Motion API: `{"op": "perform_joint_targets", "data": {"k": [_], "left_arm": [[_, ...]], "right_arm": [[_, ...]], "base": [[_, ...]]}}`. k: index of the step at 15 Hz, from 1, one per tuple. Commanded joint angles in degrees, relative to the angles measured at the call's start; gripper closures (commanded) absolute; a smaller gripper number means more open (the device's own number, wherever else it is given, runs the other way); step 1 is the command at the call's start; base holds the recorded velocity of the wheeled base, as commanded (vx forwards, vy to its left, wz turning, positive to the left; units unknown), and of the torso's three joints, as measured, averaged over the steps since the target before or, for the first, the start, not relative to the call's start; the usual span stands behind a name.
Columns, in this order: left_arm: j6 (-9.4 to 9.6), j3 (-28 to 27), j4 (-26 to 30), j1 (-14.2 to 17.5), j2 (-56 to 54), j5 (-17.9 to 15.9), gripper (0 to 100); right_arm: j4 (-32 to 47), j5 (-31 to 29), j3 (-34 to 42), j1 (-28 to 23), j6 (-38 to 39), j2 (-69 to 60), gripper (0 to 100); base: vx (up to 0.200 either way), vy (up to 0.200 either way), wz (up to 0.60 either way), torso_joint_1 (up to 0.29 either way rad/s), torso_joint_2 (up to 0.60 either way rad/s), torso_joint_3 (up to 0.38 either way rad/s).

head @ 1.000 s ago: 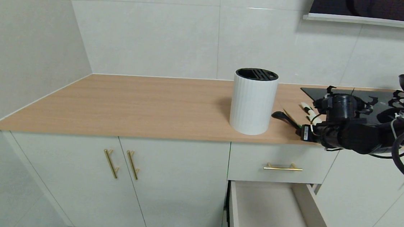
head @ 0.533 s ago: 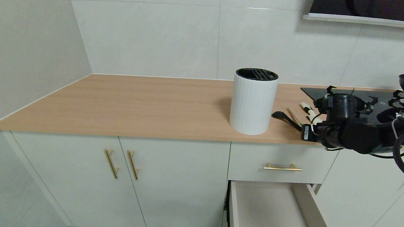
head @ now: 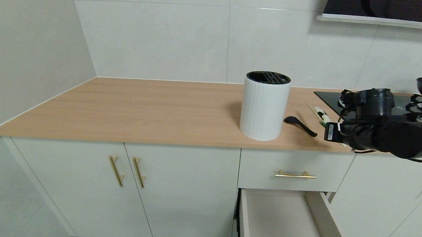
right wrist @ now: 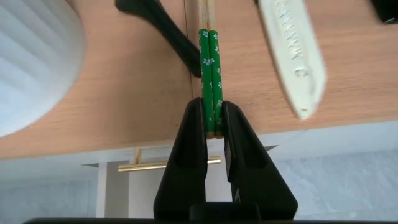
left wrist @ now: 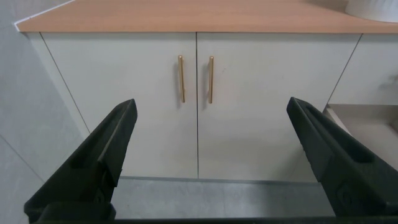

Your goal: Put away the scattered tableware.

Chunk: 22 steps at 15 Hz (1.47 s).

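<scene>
2 green-tipped wooden chopsticks point(right wrist: 208, 68) are clamped at their ends by the right gripper point(right wrist: 212, 124) at the light wooden countertop's point(right wrist: 124, 93) front edge. Their long axis runs straight out from the jaws. The left gripper point(left wrist: 211, 143), fingers apart, is farther off.

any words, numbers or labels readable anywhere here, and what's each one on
Raised lettering on the white utensil: too blurred to read.
White sticker on the right arm: too small to read.
Green chopsticks in the right gripper: white flower marks only, no text.
Nothing else carries writing.
</scene>
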Motion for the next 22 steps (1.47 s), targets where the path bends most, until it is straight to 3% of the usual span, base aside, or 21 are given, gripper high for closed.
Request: {"op": "perform_joint_targets", "data": {"k": [1, 5, 10, 13, 17, 22], "left_arm": [[-0.02, 0.0, 0.0, 0.0, 0.1, 0.0, 0], [-0.02, 0.0, 0.0, 0.0, 0.1, 0.0, 0], [-0.02, 0.0, 0.0, 0.0, 0.1, 0.0, 0], [-0.02, 0.0, 0.0, 0.0, 0.1, 0.0, 0], [-0.02, 0.0, 0.0, 0.0, 0.1, 0.0, 0], [-0.02, 0.0, 0.0, 0.0, 0.1, 0.0, 0]], "right_arm": [[3.1, 0.0, 1.9, 0.8, -0.1, -6.6, 100], [10.6, 0.7, 8.9, 2.0, -2.3, -16.8, 100], [11.7, 0.8, 21.3, 4.2, -4.9, -31.0, 100], [11.7, 0.8, 26.7, 8.0, -5.9, -35.6, 100], [11.7, 0.8, 31.1, 15.1, -8.8, -39.0, 100], [11.3, 0.8, 33.5, 17.4, -11.7, -39.0, 100]], "base": [[0.000, 0.000, 0.00, 0.000, 0.00, 0.000], [0.000, 0.000, 0.00, 0.000, 0.00, 0.000], [0.000, 0.000, 0.00, 0.000, 0.00, 0.000], [0.000, 0.000, 0.00, 0.000, 0.00, 0.000], [0.000, 0.000, 0.00, 0.000, 0.00, 0.000], [0.000, 0.000, 0.00, 0.000, 0.00, 0.000]]}}
